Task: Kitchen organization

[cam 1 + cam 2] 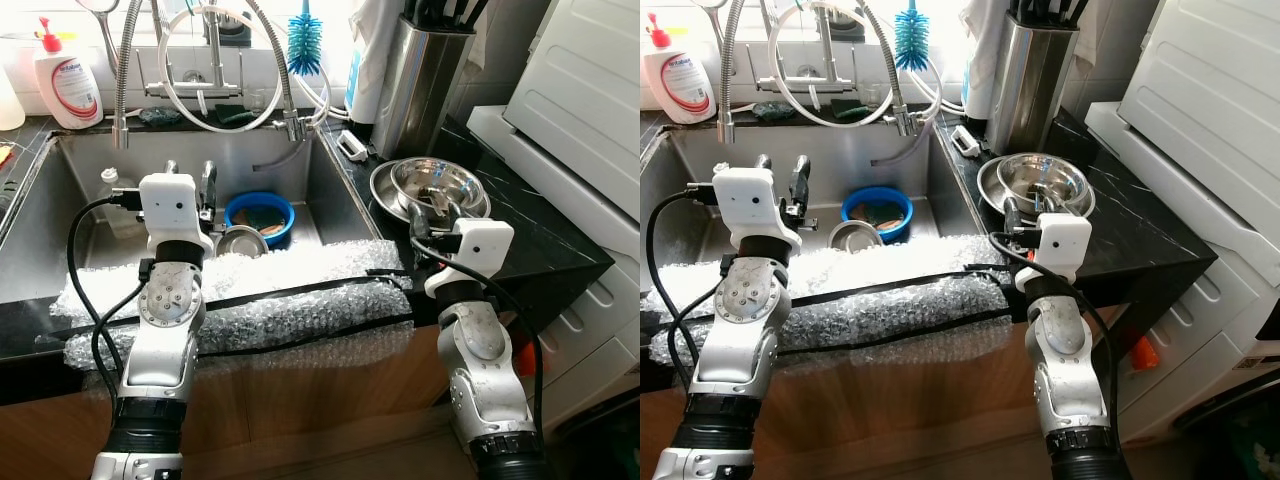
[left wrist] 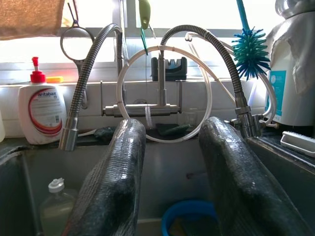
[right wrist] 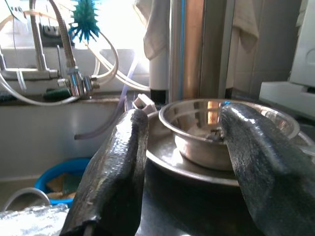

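Two nested steel bowls (image 1: 434,181) sit on the black counter (image 1: 540,235) right of the sink (image 1: 70,215). My right gripper (image 1: 431,211) is held just in front of them, open and empty; in its wrist view the fingers (image 3: 115,167) frame the bowls (image 3: 197,140). In the sink lie a blue bowl (image 1: 260,212) with scraps in it and a small steel bowl (image 1: 240,240). My left gripper (image 1: 190,176) hovers over the sink, left of the blue bowl, open with nothing between its fingers (image 2: 110,187).
Bubble wrap (image 1: 290,290) pads the sink's front edge. Coiled faucet hoses (image 1: 215,60) and a blue brush (image 1: 303,45) hang behind the sink. A soap bottle (image 1: 65,80) stands back left, a steel knife holder (image 1: 420,80) back right. A clear plastic bottle (image 1: 112,190) lies in the sink.
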Controlling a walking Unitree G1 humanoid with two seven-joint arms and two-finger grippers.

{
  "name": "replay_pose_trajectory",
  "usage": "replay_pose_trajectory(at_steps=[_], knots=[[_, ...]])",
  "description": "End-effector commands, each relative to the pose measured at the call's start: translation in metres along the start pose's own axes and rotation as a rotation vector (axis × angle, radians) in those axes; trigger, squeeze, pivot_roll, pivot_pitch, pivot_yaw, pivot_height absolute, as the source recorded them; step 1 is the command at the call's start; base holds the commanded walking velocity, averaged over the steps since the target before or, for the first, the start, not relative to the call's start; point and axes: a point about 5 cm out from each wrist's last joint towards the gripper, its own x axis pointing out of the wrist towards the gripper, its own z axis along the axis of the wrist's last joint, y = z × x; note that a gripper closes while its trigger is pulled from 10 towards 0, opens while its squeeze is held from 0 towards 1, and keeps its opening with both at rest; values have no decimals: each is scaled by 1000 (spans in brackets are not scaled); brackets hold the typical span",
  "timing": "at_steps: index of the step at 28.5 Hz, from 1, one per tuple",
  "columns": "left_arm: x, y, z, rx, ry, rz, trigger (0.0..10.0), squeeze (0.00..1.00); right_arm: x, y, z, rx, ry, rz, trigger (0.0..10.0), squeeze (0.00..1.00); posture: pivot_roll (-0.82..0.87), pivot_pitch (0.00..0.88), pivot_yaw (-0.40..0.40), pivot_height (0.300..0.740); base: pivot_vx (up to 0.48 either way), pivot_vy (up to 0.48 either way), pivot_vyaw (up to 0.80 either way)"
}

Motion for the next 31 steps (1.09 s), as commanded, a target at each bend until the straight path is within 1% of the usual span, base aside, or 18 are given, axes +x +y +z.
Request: replay_pose_trajectory(at_steps=[1,9,10,15,18,20,23,29,31], knots=[[0,-5,7,-7,-31,-17,10000,0,6,-1,2,2,5,4,10000,0,10,0,-100,740,0,0,0],[1,-6,7,-11,-30,-16,10000,0,19,-2,0,-27,26,9,10000,0,11,0,-102,740,0,0,0],[1,-6,7,-12,-31,-16,10000,0,20,-2,0,-12,21,11,10000,0,14,0,-103,740,0,0,0],[1,-6,8,-14,-34,-14,10000,0,25,-1,7,-10,-1,14,10000,0,15,0,-104,740,0,0,0],[2,-6,7,-15,-33,-14,10000,0,26,-1,8,-16,-5,12,10000,0,15,0,-103,740,0,0,0],[1,-7,7,-14,-32,-17,10000,0,26,-2,7,-38,6,1,10000,0,15,0,-103,740,0,0,0],[1,-7,7,-16,-31,-19,10000,0,26,-3,6,-35,8,-8,10000,0,16,0,-104,740,0,0,0],[1,-10,5,-13,-21,-33,10000,0,27,-7,-2,-80,64,-32,10000,0,17,0,-105,740,0,0,0],[1,-10,6,-13,-22,-35,10000,0,27,-8,-3,-82,68,-32,10000,0,17,0,-105,740,0,0,0]])
